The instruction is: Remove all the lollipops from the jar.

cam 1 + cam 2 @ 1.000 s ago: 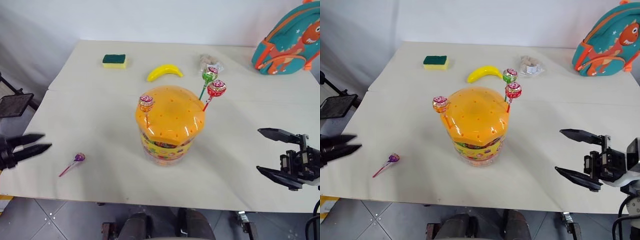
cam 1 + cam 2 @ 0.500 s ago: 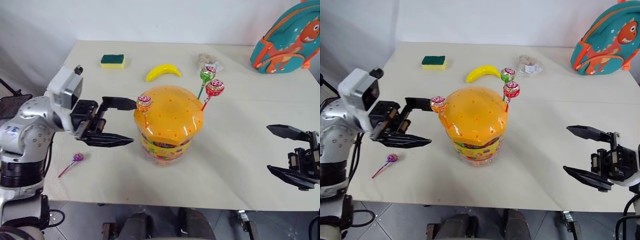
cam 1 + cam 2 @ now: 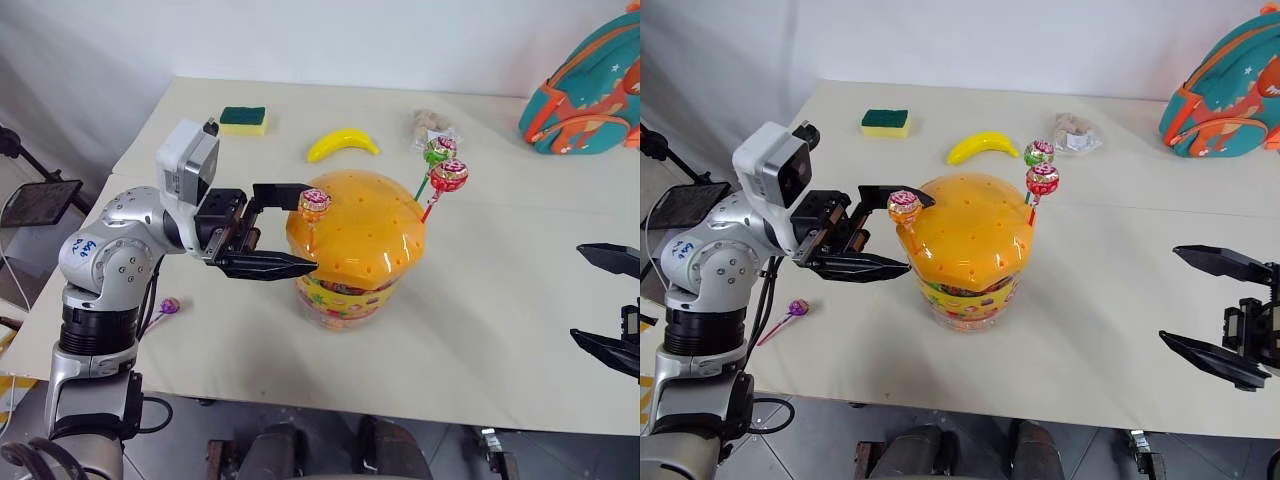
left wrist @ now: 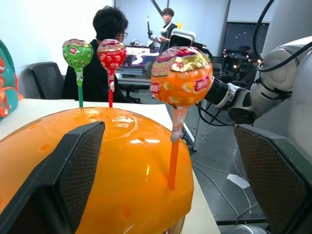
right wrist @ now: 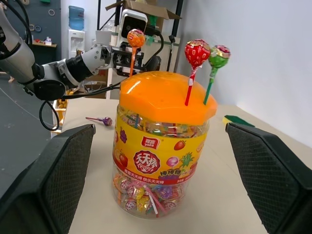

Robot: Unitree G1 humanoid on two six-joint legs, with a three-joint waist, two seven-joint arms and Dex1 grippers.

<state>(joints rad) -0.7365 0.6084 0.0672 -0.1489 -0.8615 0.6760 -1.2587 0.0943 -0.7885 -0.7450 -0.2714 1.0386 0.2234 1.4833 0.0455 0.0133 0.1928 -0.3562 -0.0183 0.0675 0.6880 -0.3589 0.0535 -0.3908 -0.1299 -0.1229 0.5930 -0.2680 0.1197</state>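
Clear plastic jar (image 3: pixel 352 290) with domed orange lid at centre of beige table (image 3: pixel 500 300). Orange-wrapped lollipop (image 3: pixel 314 203), red lollipop (image 3: pixel 449 176), green lollipop (image 3: pixel 438 152) standing in lid holes. Purple lollipop (image 3: pixel 168 306) lying on table, left. Left end effector (image 3: pixel 290 228) released, fingers astride orange lollipop, not touching. Right end effector (image 3: pixel 1220 310) released, well apart.

orange dotted lid (image 3: pixel 365 225) glowing, yellow banana (image 3: pixel 342 146) sitting at 12 o'clock, teal-orange backpack (image 3: pixel 585 88) showing at 2
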